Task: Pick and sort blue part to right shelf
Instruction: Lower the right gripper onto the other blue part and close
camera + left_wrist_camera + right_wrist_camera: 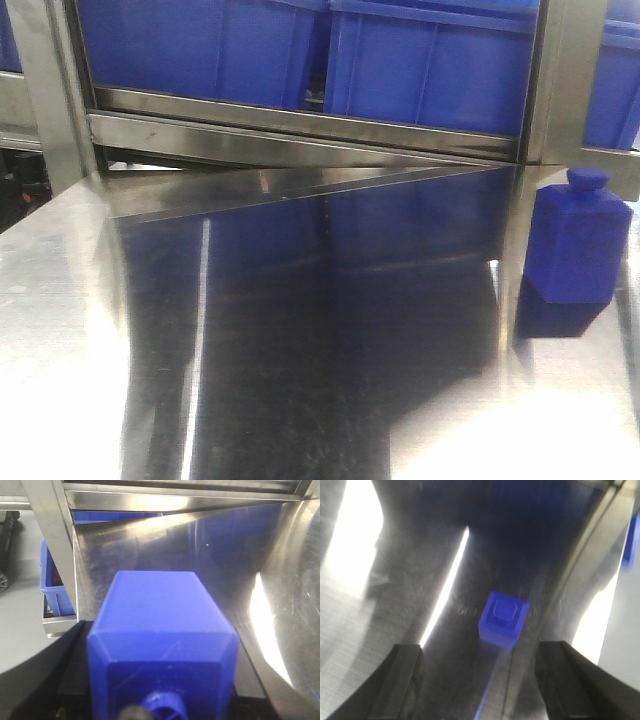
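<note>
Steel table (300, 420), blue part (503, 617) standing cap-up on it by the shelf (300, 125) post. Right claw (481, 655) hangs over it spread wide, part a bit right of centre between the fingers. Left claw, can't tell; another blue block (160, 625) fills its view.

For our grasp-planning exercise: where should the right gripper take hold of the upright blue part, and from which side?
Grip the blue part across two opposite flat body walls, below the cap, coming down from above. It stands upright, its square sides suit a parallel grip, and the right gripper hangs open over it.
</note>
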`<action>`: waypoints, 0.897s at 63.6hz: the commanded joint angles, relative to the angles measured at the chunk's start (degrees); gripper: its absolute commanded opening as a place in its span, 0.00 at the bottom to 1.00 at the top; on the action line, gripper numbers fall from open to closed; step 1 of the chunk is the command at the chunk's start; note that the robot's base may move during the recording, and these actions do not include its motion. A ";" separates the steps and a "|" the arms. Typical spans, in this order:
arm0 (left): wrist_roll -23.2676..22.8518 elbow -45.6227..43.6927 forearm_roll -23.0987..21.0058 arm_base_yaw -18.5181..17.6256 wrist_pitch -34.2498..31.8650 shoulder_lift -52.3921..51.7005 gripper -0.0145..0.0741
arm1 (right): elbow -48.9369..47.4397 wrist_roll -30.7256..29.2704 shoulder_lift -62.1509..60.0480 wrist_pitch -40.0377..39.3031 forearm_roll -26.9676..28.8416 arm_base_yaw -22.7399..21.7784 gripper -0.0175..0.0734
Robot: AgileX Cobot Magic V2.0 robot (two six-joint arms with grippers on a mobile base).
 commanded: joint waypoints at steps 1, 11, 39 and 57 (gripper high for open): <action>0.00 -1.46 -0.18 -0.39 -5.28 -0.26 0.52 | -7.35 2.54 5.09 2.94 -1.77 -0.24 0.80; 0.00 -1.46 -0.32 -0.39 -5.28 -0.26 0.52 | -14.58 7.66 14.69 10.59 -2.48 -0.12 0.80; 0.00 -1.46 -0.32 -0.39 -5.28 -0.26 0.52 | -15.82 12.96 30.94 11.36 -8.27 -0.12 0.80; 0.00 -1.46 -0.32 -0.39 -5.21 -0.26 0.52 | -15.82 14.26 36.51 6.79 -6.47 -0.13 0.80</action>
